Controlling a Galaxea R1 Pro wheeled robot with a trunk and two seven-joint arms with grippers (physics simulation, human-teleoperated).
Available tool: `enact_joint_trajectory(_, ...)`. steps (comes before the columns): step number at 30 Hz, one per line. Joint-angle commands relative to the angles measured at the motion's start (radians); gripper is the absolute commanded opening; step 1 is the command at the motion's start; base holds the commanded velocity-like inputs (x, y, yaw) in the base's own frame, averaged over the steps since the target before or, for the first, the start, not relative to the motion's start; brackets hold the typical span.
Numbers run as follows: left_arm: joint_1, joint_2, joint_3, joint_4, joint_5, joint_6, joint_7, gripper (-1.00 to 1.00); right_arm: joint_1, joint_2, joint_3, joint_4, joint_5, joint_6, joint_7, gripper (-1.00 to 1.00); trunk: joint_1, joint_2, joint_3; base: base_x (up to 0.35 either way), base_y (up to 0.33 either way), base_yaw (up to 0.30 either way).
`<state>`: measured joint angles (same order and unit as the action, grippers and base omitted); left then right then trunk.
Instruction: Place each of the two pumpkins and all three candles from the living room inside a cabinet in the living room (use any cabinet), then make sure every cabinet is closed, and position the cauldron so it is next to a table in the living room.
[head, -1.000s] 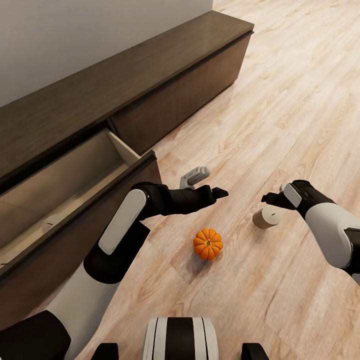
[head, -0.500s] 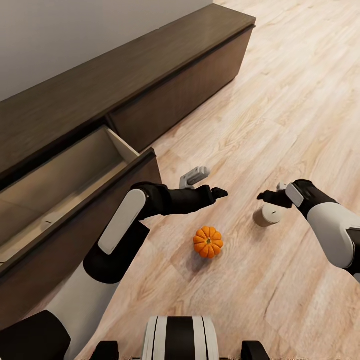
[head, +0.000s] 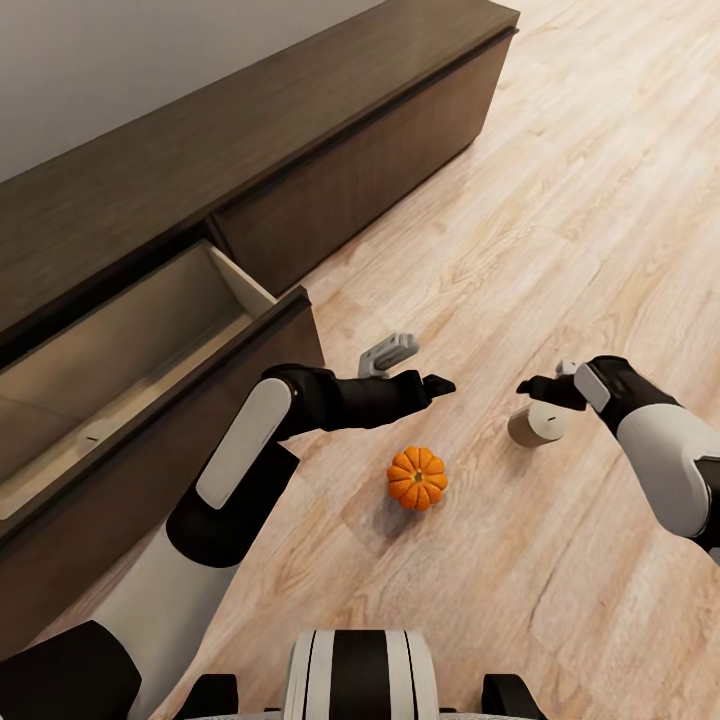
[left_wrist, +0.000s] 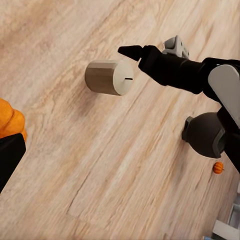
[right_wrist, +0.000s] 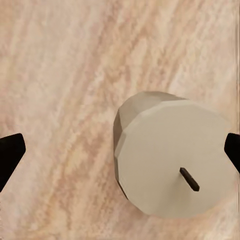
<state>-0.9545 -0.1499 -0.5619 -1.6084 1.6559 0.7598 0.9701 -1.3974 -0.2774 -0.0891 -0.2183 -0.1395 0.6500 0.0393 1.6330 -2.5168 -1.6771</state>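
Ran along the wall as a long, low, dark brown cabinet (head: 300, 130), one drawer (head: 150, 350) pulled out at the robot's left, pale inside. Spread pale wood floor (head: 560, 200) beneath everything else. Reached the left arm forward beside the drawer front, left gripper (head: 425, 385) above the floor beyond the pumpkin; how far its fingers stood apart could not be told. Hung the right gripper (head: 545, 390) just over a candle, fingers spread wide with nothing between them, one black fingertip (right_wrist: 10, 155) at each side of the candle in the right wrist view. Sat a bright orange pumpkin (head: 417, 478) on the floor between the two arms. Stood the tan candle (head: 537, 424) upright, wick end (right_wrist: 189, 179) facing the right wrist camera. Showed a second, tiny pumpkin (left_wrist: 218, 167) far off in the left wrist view.
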Motion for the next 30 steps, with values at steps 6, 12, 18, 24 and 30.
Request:
enact_joint_trajectory(6,0.001,0.001,0.001,-0.001,0.008,0.001,0.01,1.0,-0.002,-0.006,-0.007,-0.022,0.0,0.005,0.001,1.0,0.0,0.0,-0.001,0.0,0.0,0.0)
enact_joint_trajectory(12,0.002,0.003,0.002,-0.001,0.011,0.001,0.009,1.0,-0.003,-0.023,-0.007,-0.026,0.0,0.005,0.001,1.0,0.0,0.0,-0.001,0.0,0.0,0.0)
enact_joint_trajectory(18,0.002,0.004,0.003,-0.001,0.013,0.001,0.01,1.0,-0.002,-0.044,-0.006,-0.027,0.001,0.005,0.001,1.0,0.0,0.0,-0.001,0.0,0.0,0.0)
enact_joint_trajectory(24,0.002,0.004,0.003,-0.001,0.013,0.001,0.01,1.0,0.001,-0.048,-0.004,-0.027,0.001,0.004,0.001,1.0,0.0,0.0,-0.001,0.0,0.0,0.0)
enact_joint_trajectory(30,0.002,0.004,0.004,-0.001,0.013,0.001,0.01,1.0,0.001,-0.048,-0.003,-0.027,0.001,0.004,0.001,1.0,0.003,-0.002,-0.024,0.0,0.0,0.0)
